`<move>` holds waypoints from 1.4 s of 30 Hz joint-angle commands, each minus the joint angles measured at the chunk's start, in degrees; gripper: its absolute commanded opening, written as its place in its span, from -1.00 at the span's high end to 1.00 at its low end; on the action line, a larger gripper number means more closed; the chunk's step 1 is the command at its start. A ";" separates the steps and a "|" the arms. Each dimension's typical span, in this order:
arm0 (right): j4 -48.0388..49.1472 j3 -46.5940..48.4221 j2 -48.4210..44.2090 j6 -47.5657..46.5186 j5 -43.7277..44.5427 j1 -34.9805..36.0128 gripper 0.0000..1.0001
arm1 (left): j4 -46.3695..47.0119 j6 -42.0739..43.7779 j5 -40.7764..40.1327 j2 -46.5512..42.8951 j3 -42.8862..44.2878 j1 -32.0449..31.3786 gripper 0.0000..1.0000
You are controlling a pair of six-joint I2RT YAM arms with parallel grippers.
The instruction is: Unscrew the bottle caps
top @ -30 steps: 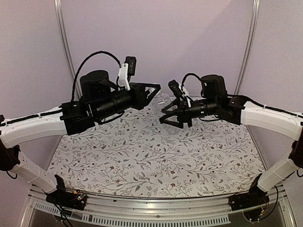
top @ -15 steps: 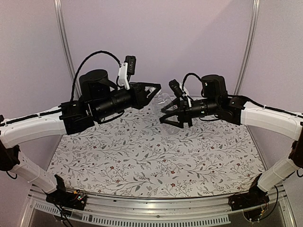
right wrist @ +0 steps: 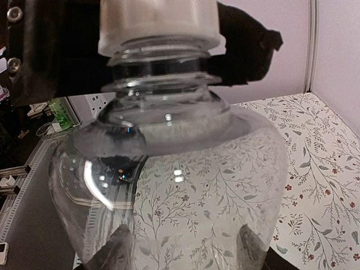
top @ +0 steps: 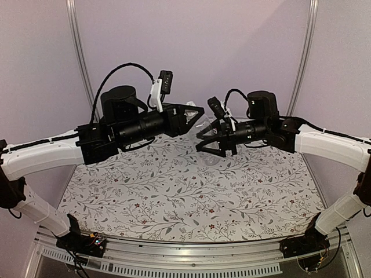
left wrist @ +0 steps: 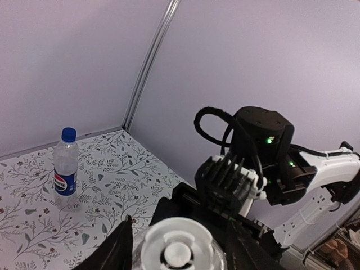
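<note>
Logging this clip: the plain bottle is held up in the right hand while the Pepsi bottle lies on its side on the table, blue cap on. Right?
Not quite: the Pepsi bottle stands upright on the table, not on its side; the left wrist view shows it. Its blue cap is on, and the right hand holds the plain bottle up.

One cap (left wrist: 68, 134) is blue, the other cap (right wrist: 157, 22) whitish, the table (top: 185, 191) leaf-patterned.

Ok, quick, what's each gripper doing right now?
The left gripper is opening at the pale cap.
The right gripper is shut on the plain bottle, around its body.
</note>
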 commanded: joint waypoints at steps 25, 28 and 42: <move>-4.29 3.00 0.77 -4.25 -22.78 1.14 -0.20 | 9.11 15.92 44.57 -6.71 -2.99 11.30 -0.69; -4.94 3.52 1.59 -4.57 -24.32 1.46 -0.20 | 9.49 16.03 52.32 -4.14 -0.70 12.82 -0.63; -6.84 4.92 3.51 -5.68 -26.00 2.09 -0.20 | 12.98 13.39 65.56 5.38 5.74 13.36 -0.40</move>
